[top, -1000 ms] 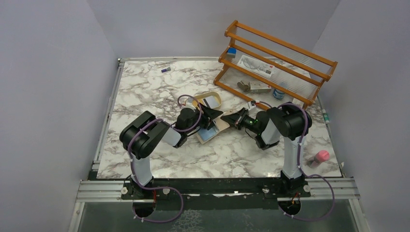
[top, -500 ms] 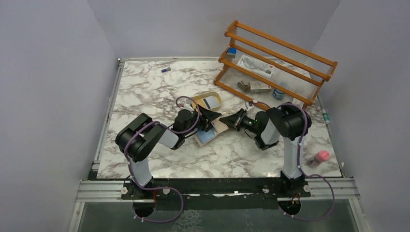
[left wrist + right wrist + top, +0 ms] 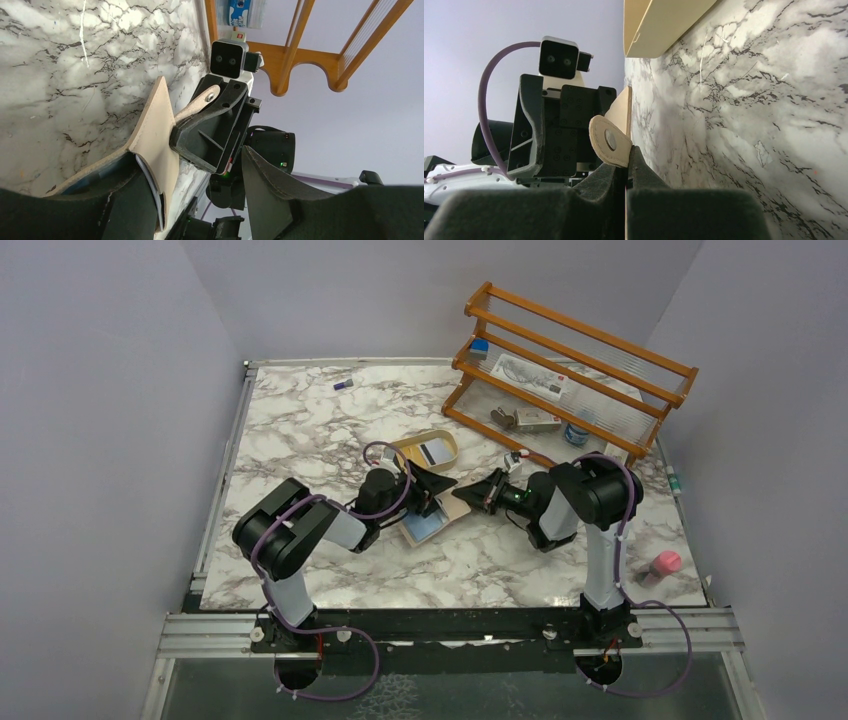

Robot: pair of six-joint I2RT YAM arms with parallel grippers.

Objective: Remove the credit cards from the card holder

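Note:
The beige card holder (image 3: pixel 453 504) lies open at mid-table, one half raised. My right gripper (image 3: pixel 479 494) is shut on that raised flap (image 3: pixel 623 113), just under the round snap tab (image 3: pixel 609 142). My left gripper (image 3: pixel 432 492) is open and straddles the flap (image 3: pixel 154 134). Its left finger (image 3: pixel 125 205) rests inside the fold, over the lower half; its right finger (image 3: pixel 270 195) is clear of the flap. A pale blue credit card (image 3: pixel 425 527) shows in the flat half. A thin card edge (image 3: pixel 148 178) peeks from the flap's pocket.
A tan oval tray (image 3: pixel 446 453) holding a card sits just behind the grippers. The orange wooden rack (image 3: pixel 565 370) with small items stands at the back right. A pink object (image 3: pixel 664 563) lies near the right edge, and a small purple piece (image 3: pixel 343 385) at the back left.
Both grippers and the card holder have shifted slightly left and nearer. The left arm's elbow has swung left. The grips are unchanged.

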